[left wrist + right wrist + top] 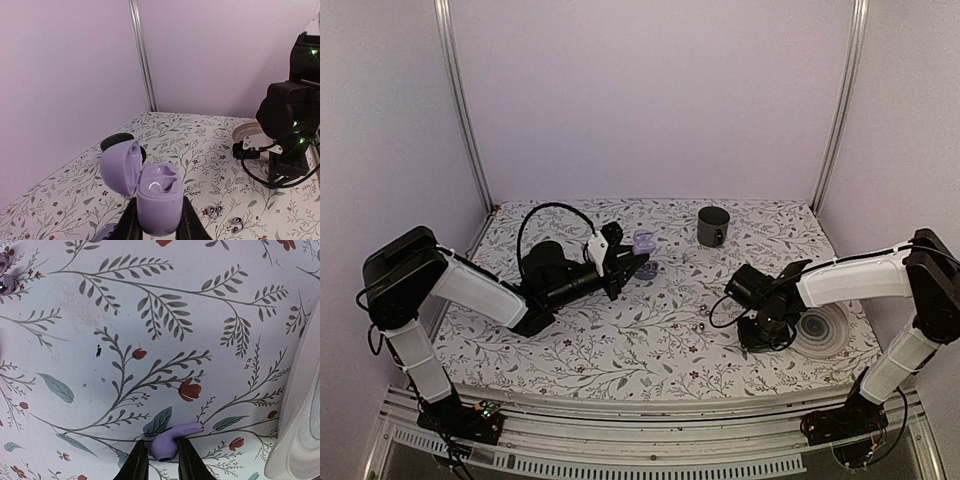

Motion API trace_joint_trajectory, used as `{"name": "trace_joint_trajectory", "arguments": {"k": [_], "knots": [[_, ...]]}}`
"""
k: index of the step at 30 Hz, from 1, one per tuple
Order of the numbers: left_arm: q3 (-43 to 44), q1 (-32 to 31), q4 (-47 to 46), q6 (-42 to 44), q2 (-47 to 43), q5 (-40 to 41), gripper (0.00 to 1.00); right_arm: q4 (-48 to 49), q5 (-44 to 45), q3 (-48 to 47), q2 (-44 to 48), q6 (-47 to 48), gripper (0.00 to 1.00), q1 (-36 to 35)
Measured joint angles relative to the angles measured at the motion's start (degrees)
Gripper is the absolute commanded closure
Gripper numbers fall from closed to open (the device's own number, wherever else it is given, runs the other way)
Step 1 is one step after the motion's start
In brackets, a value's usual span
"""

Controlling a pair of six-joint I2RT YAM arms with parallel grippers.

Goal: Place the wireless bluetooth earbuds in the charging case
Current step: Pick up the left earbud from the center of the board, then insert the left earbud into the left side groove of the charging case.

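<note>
Running about halfway by my read: the grab on the case is done, the insertion is not. The left gripper is squeezing tight on the base of the case and holding it up off the table, left of centre and toward the far side, near the mug. The right gripper is about to pinch one earbud, jaws part open around its bulb end, stem poking right, low over the table just beside the plate at right, well apart from the case. What is remaining is gripping the bud, carrying it over and seating it. The case is looking glossy lilac, oval, lid swinging open to one side, sockets facing up; whether a bud is already sitting inside, cannot tell.
</note>
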State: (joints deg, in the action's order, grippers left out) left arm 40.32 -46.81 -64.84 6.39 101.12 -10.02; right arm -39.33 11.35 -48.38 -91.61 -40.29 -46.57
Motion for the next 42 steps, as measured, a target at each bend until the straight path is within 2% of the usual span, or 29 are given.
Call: {"name": "trace_joint_trajectory", "arguments": {"k": [8,10,12,16,28,37,42], "knots": [[0.0,0.0,0.0,0.0,0.0,0.0,1.0,-0.04,0.13,-0.48,-0.5,-0.48,0.77,0.0],[0.0,0.0,0.0,0.0,0.0,0.0,1.0,-0.02,0.13,-0.74,-0.76,-0.57,0.8,0.0],[0.0,0.0,0.0,0.0,0.0,0.0,1.0,0.11,0.11,-0.87,-0.94,-0.7,0.87,0.0],[0.0,-0.02,0.0,0.0,0.0,0.0,1.0,0.37,0.2,-1.11,-1.09,-0.94,0.92,-0.04],[0.0,-0.26,-0.02,-0.22,0.02,0.02,1.0,-0.48,-0.22,-1.95,-0.09,-1.73,0.93,0.15],[1.44,-0.98,-3.04,-1.55,2.97,0.07,1.0,4.92,-9.9,-4.17,13.38,-1.75,0.92,4.76],[4.83,-2.25,-4.33,-2.01,7.1,0.46,1.0,11.28,-17.75,-6.62,16.52,-2.45,0.92,6.58]]}}
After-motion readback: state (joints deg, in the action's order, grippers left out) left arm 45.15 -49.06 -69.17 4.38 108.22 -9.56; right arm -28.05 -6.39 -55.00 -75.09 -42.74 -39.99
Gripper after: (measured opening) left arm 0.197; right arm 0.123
